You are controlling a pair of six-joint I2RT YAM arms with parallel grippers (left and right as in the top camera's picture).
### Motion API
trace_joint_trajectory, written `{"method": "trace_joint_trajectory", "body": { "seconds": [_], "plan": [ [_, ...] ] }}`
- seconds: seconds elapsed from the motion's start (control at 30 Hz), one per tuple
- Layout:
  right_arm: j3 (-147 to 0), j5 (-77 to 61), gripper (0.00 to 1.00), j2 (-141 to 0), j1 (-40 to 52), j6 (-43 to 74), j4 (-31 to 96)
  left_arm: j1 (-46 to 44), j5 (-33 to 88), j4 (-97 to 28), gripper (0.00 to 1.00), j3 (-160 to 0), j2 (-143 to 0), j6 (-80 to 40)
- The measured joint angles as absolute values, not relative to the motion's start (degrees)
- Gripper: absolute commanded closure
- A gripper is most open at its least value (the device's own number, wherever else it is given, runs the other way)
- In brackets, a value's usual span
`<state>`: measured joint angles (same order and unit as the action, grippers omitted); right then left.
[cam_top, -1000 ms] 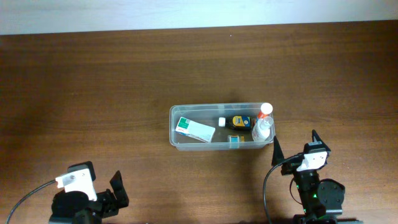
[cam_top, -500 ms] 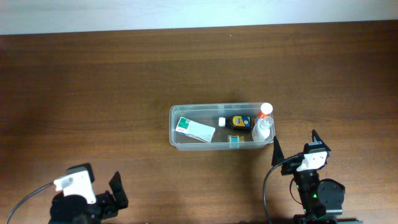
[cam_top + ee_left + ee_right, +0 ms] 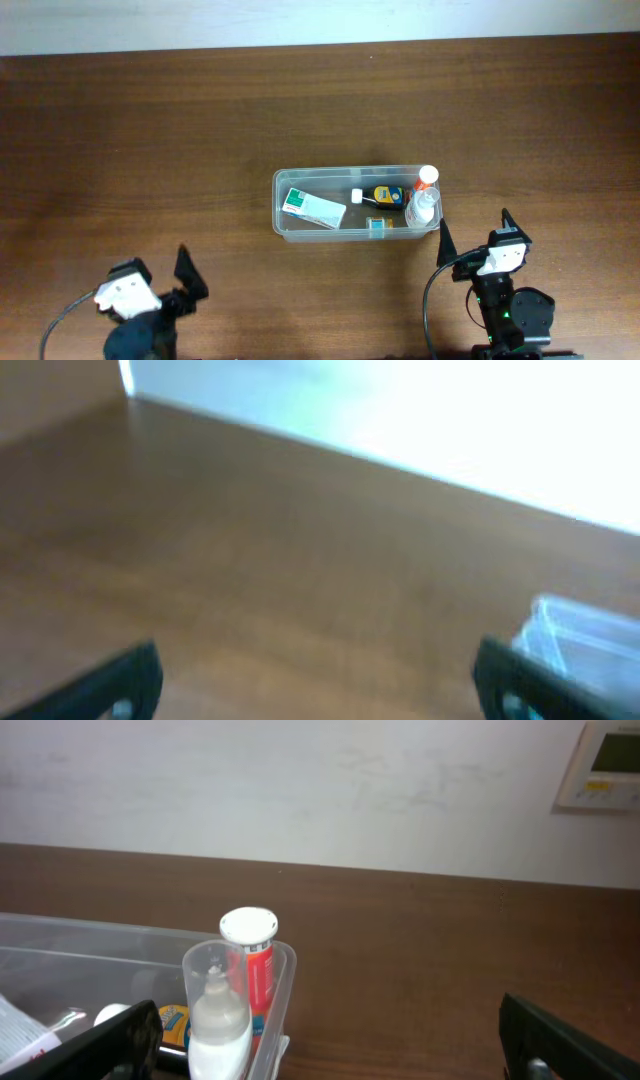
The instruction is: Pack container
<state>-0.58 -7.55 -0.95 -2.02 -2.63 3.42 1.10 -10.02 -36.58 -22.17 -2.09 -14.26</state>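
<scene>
The left gripper (image 3: 318,660) gapes wide; its wrist view is blurred and catches only a corner of the container (image 3: 340,171), which sits mid-table. Inside lie a green-and-white box (image 3: 313,208), a yellow-labelled bottle (image 3: 386,196) and a clear bottle (image 3: 421,207), their print unreadable. The right gripper (image 3: 330,1017) is spread wide, its fingers cropped.

text: we read none in any view | box (image 3: 313,208) in container (image 3: 330,235): green-white print, too small | dark bottle (image 3: 385,195): yellow-blue label, blurred | white-capped bottle (image 3: 258,970): red label, no legible characters | wall panel (image 3: 610,765): greenish display, we can't make out digits
</scene>
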Motion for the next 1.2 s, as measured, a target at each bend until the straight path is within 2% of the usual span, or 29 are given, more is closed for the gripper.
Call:
{"method": "trace_joint_trajectory", "body": {
  "seconds": [0.17, 0.27, 1.2],
  "plan": [
    [-0.6, -7.4, 0.02, -1.0, -2.0, -2.7, 3.4, 1.1, -8.6, -13.7, 0.01, -9.3, -1.0, -13.9],
    [-0.6, -7.4, 0.02, -1.0, -2.0, -2.8, 3.5, 1.1, -6.9, -5.8, 0.00, -2.6, -0.8, -13.9],
    [-0.6, -7.4, 0.02, -1.0, -2.0, -2.8, 3.5, 1.1, -4.4, -4.7, 0.01, -1.1, -0.9, -13.9]
  ]
}}
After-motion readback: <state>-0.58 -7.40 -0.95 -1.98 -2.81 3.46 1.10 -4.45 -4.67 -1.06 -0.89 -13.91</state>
